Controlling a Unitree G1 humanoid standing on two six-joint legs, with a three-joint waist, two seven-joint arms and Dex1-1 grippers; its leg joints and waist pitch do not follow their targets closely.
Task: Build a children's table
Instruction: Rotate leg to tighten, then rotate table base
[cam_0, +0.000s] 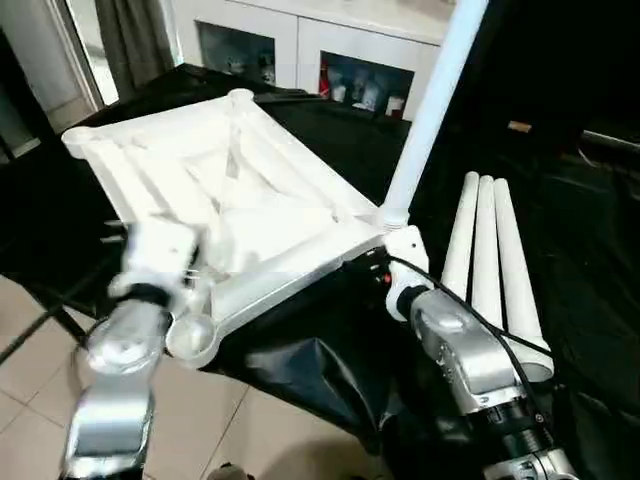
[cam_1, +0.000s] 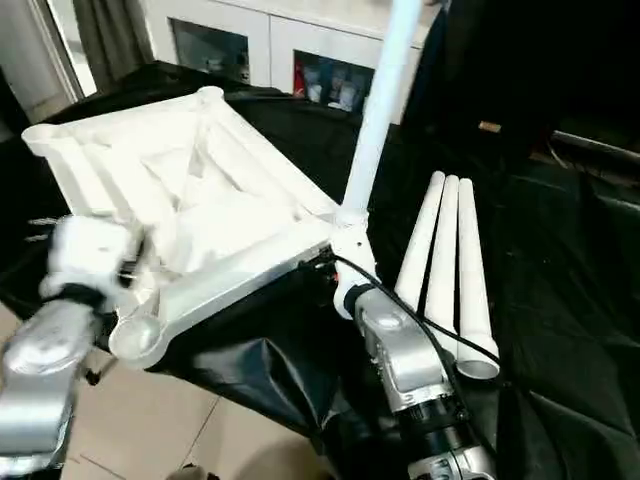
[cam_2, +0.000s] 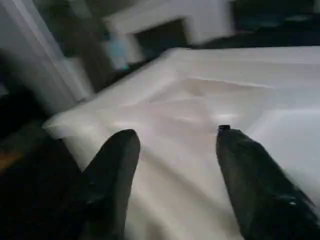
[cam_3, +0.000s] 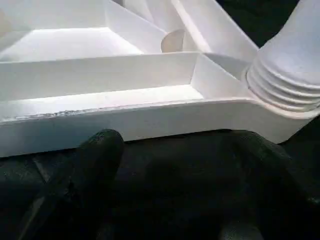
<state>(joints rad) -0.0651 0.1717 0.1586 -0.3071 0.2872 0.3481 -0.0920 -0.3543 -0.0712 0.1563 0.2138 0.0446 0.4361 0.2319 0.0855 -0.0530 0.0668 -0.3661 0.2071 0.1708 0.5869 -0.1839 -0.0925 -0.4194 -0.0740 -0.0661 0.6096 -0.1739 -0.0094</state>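
You have the white plastic rectangular table top (cam_0: 230, 190) lying ribbed underside up on the black-draped work surface (cam_0: 590, 260), one corner overhanging the near edge above the tiled floor (cam_0: 250, 430). One long white tapered tubular leg (cam_0: 430, 110) stands upright in the round corner socket (cam_1: 350, 218) nearest your right arm; its threaded base shows partly seated in the right wrist view, several ridges still exposed above the socket rim. The three remaining white legs (cam_0: 490, 270) lie side by side on the drape, just beside your right forearm and apart from the top.

Your right gripper (cam_3: 170, 165) sits low against the outer wall of the top, just beside the mounted leg, its black fingers spread and holding nothing. Your left gripper (cam_2: 175, 165) hovers over the ribbed underside near the opposite near corner, fingers likewise spread, nothing between them.

Assessment: the first of four legs is in hand, fitted but probably not driven fully home. The other three sockets, including the empty near socket (cam_0: 192, 340), stand open.

The next move likely calls for you to turn and shift the top on the work surface, bringing the empty near corner between your arms. With the top overhanging the edge, a careless push could shift or tip it.
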